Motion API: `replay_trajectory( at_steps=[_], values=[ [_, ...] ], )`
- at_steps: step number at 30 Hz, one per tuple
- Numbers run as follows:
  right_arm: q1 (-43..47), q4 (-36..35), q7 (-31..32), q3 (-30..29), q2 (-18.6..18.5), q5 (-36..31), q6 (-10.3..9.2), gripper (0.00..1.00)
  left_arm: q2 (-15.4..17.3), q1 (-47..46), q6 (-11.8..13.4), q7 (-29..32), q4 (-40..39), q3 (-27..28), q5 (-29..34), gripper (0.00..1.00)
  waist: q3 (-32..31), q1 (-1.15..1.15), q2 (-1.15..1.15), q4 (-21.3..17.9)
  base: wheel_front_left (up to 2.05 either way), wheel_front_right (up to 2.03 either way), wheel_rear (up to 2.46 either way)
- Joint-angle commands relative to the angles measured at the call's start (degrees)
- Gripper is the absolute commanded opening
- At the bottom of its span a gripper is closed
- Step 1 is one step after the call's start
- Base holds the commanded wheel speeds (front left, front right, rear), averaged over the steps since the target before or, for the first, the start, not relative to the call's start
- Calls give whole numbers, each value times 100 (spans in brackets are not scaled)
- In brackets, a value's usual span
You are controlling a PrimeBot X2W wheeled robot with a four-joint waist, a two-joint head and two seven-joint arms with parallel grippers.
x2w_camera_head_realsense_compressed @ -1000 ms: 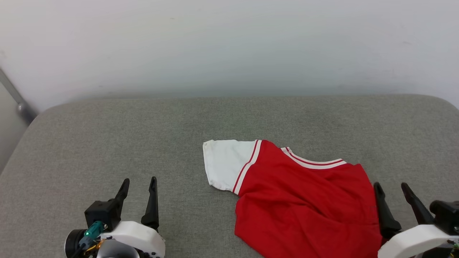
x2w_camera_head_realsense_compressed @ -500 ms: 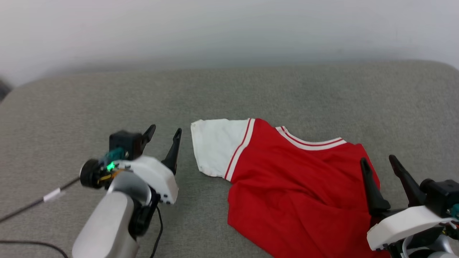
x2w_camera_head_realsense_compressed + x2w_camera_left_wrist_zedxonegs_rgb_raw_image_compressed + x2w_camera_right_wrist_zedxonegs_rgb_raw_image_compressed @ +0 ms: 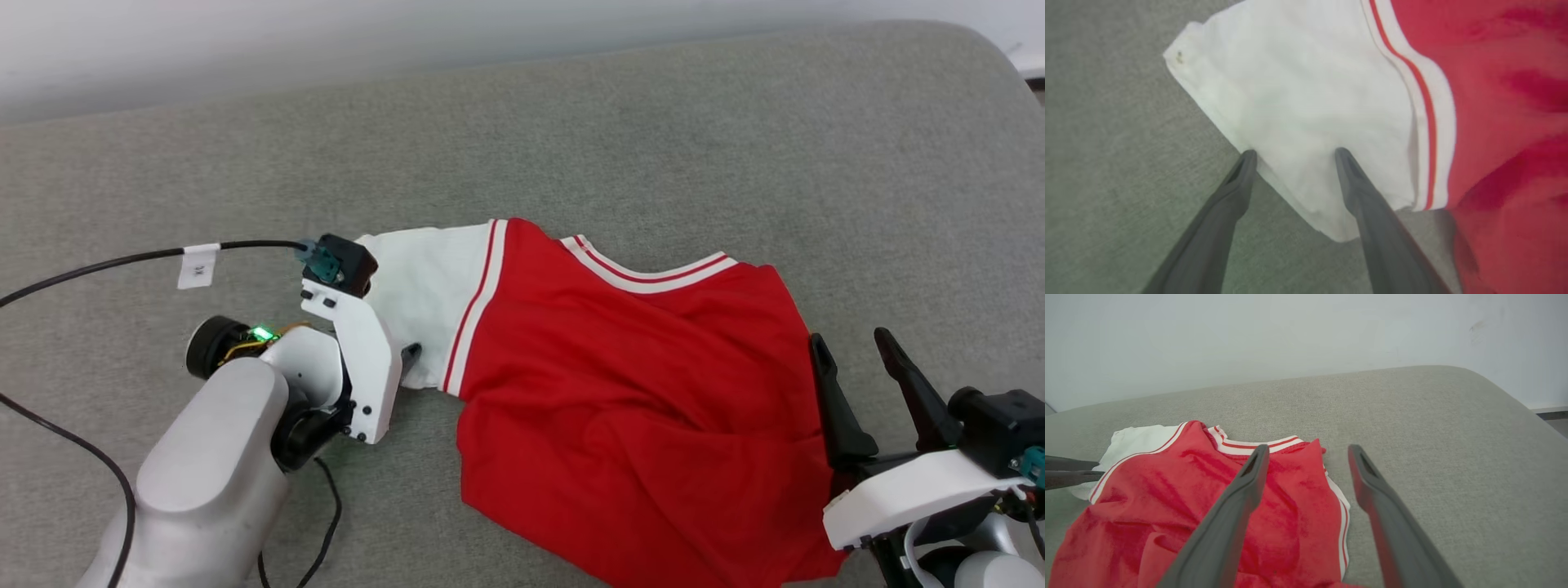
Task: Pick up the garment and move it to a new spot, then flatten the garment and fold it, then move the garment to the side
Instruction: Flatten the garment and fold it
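Left end effector (image 3: 1294, 152) released, its fingers astride the white sleeve (image 3: 1298, 94).
The garment (image 3: 620, 392) lies rumpled on the grey fabric surface (image 3: 653, 122). One left fingertip shows at the sleeve's edge, the other over the white cloth. The right end effector (image 3: 849, 339) is also released, fingers apart, at the red body's right edge.

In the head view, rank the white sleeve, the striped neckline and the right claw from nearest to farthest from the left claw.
1. The white sleeve: right at the left claw, which is open over its edge.
2. The striped neckline: farther right, along the top of the garment.
3. The right claw: farthest, at the garment's right edge.
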Motion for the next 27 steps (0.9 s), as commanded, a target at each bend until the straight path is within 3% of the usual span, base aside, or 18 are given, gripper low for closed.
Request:
replay_trajectory(
  at_steps=[1,7,8,10,17,22,27],
  values=[
    [-91,42,-71,15,29,44,-2,100,123,-77,-9,372,45,-212,-202,100,136,-1,0,-125,0,0,0],
    [-132,147,-156,43,33,199,-2,100,286,76,-12,1261,247,-725,-586,97,213,-1,0,-197,0,0,0],
    [-139,171,-173,63,33,234,-2,100,281,118,-14,1367,271,-783,-665,49,222,-1,0,-208,0,0,0],
    [-174,215,-207,93,34,263,-2,100,306,88,-14,1401,258,-898,-704,0,231,-1,0,-229,0,0,0],
    [-87,353,-212,-25,33,251,-2,100,446,-136,124,358,111,-690,-428,0,-4,-1,0,-95,0,0,0],
    [34,340,-122,-194,32,214,-2,100,607,36,448,-358,-246,-455,-271,0,-339,-1,0,188,0,0,0],
    [200,295,23,-385,29,209,-2,100,951,661,812,-654,-895,-258,-270,0,-643,-1,0,500,0,0,0]
  ],
)
